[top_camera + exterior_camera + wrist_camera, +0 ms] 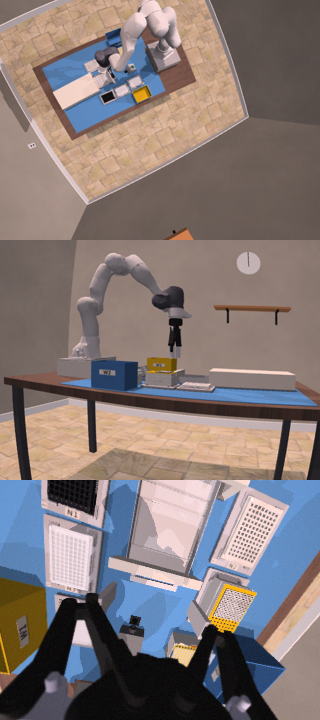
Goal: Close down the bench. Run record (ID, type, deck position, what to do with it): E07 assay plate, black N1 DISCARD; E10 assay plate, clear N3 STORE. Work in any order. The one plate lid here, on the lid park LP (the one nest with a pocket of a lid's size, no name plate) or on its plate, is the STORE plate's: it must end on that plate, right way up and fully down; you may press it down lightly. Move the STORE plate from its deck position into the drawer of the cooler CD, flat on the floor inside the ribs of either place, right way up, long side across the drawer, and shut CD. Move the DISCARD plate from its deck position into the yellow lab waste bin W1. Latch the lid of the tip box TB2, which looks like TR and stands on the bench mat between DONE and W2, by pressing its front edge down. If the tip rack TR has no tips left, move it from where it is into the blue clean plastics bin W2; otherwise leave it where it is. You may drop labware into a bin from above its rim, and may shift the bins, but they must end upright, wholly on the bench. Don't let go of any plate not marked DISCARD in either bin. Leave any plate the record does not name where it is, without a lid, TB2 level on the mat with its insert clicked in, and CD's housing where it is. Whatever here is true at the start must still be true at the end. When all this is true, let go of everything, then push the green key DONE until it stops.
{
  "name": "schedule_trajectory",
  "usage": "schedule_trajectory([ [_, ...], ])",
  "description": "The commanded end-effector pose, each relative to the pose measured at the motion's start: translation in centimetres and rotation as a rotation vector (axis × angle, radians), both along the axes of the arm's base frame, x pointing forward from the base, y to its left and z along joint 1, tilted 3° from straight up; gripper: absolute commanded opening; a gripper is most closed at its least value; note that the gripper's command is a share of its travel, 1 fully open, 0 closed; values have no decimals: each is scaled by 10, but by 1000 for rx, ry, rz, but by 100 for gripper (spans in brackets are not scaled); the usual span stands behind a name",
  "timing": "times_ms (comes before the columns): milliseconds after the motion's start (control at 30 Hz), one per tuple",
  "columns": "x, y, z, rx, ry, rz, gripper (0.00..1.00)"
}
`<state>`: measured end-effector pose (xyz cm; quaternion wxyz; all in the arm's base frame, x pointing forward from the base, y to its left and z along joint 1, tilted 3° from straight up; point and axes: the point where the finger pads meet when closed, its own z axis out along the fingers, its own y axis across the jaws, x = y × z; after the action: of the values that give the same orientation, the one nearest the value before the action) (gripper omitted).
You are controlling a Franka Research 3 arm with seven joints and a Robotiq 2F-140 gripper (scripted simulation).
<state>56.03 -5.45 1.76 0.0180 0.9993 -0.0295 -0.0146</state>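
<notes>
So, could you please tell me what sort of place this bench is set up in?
Probably a laboratory bench: multiwell assay plates in nests, a yellow-topped tip box, and labelled waste bins around one robot arm.
</notes>
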Motion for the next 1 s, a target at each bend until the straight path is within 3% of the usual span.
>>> schedule_trajectory([
  [0,-3,1,4,-1,8,-3,87],
  [500,-3,1,7,-1,8,-3,87],
  [533,-5,4,8,-1,9,10,66],
  [967,-34,37,9,-1,9,10,66],
])
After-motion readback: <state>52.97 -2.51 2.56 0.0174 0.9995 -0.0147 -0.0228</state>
